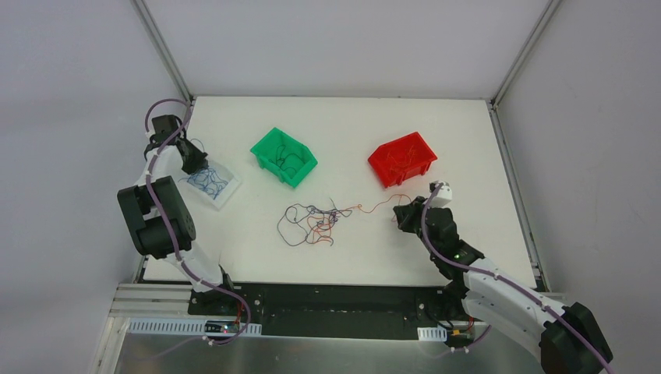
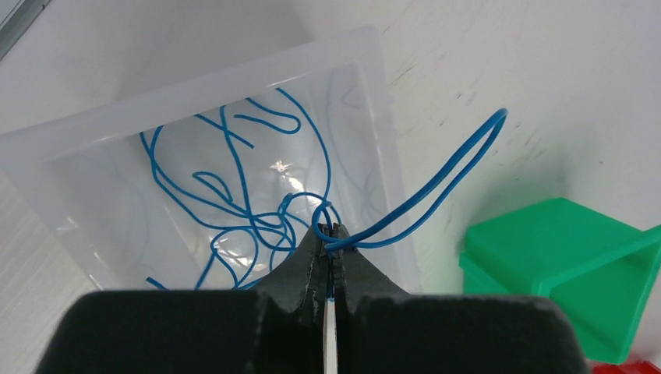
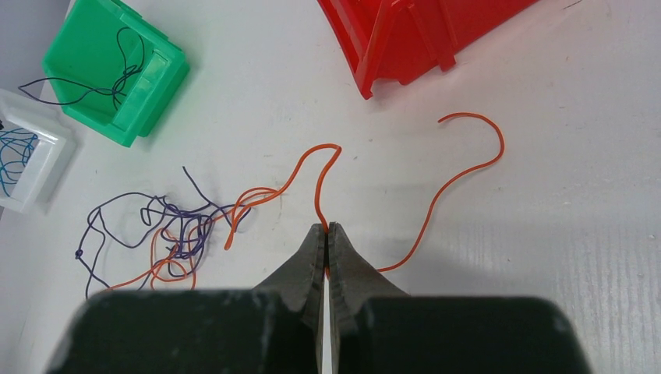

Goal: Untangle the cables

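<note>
**A:** White table [image 1: 351, 125], grey walls round it, two arms at the near edge. Where are the cables?

**B:** Mostly mid-table. There's a loose tangle [image 1: 312, 222] of dark, purple and orange strands between the arms, nearer us than the two bins.

**A:** Anything in the bins?

**B:** The green bin [image 1: 269, 148] has dark strands in it, and the red bin [image 1: 425, 152] has thin orange ones. The clear tray [image 1: 231, 187] on the left holds blue squiggles.

**A:** What about the left gripper [image 2: 331, 234]?

**B:** It's over the tray, jaws pinched tight on a blue wire [image 2: 503, 117]. A doubled loop of that wire reaches out past the tray wall, toward the green bin.

**A:** And the right gripper [image 3: 326, 234]?

**B:** It's low, to the right of the tangle, with its jaws closed on an orange wire [image 3: 499, 156]. One side of the wire runs left into the tangle. The other side curls off right and ends free on the table, near the red bin.
</note>
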{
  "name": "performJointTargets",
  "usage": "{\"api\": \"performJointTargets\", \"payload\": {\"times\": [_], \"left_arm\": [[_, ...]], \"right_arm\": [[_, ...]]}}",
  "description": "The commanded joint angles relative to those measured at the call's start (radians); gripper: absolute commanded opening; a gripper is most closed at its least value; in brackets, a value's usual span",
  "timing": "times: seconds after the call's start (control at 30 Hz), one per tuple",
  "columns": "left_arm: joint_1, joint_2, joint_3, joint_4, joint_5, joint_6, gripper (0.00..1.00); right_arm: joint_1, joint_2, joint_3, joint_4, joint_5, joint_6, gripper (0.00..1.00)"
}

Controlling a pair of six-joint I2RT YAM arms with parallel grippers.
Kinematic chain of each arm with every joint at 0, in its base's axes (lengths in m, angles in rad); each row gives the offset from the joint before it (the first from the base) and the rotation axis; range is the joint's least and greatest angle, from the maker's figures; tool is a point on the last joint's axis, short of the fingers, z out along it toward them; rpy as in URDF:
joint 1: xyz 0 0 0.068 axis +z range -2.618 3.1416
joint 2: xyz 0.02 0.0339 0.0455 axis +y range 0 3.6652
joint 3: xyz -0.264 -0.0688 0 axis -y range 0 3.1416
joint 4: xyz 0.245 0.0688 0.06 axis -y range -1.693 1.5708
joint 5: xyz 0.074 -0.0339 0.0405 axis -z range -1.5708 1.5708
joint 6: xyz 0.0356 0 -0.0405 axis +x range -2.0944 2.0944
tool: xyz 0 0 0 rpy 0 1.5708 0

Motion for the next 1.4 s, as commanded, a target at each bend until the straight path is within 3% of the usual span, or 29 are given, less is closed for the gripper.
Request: {"api": "performJointTargets", "payload": {"times": [0.0, 0.1, 0.27, 0.7, 0.73, 0.93, 1.0, 1.37], "left_arm": [[-0.005, -0.096, -0.038, 0.012, -0.022, 0.041, 0.00], [-0.007, -0.138, -0.058, 0.037, -0.028, 0.025, 0.00], [-0.007, -0.158, -0.119, 0.030, -0.159, -0.121, 0.00], [-0.004, 0.218, 0.104, -0.188, -0.018, -0.167, 0.00], [-0.003, 0.220, 0.111, -0.192, -0.015, -0.166, 0.03], [-0.013, 0.108, 0.102, -0.200, -0.053, -0.129, 0.49], [-0.016, 0.063, 0.103, -0.212, -0.035, -0.117, 0.59], [-0.018, -0.184, 0.135, -0.341, 0.115, -0.075, 0.84]], "right_arm": [[-0.004, -0.014, -0.004, 0.037, 0.009, -0.001, 0.00], [-0.005, -0.014, -0.003, 0.033, 0.007, -0.001, 0.00], [-0.004, -0.031, -0.006, 0.025, 0.015, 0.001, 0.00], [-0.007, -0.056, -0.007, 0.008, 0.025, 0.001, 0.00], [-0.007, -0.060, -0.008, 0.007, 0.025, 0.001, 0.00], [-0.008, -0.059, -0.008, 0.005, 0.025, 0.001, 0.00], [-0.007, -0.042, -0.004, 0.010, 0.015, 0.003, 0.00], [-0.007, 0.072, 0.110, -0.020, -0.169, -0.034, 0.00]]}}
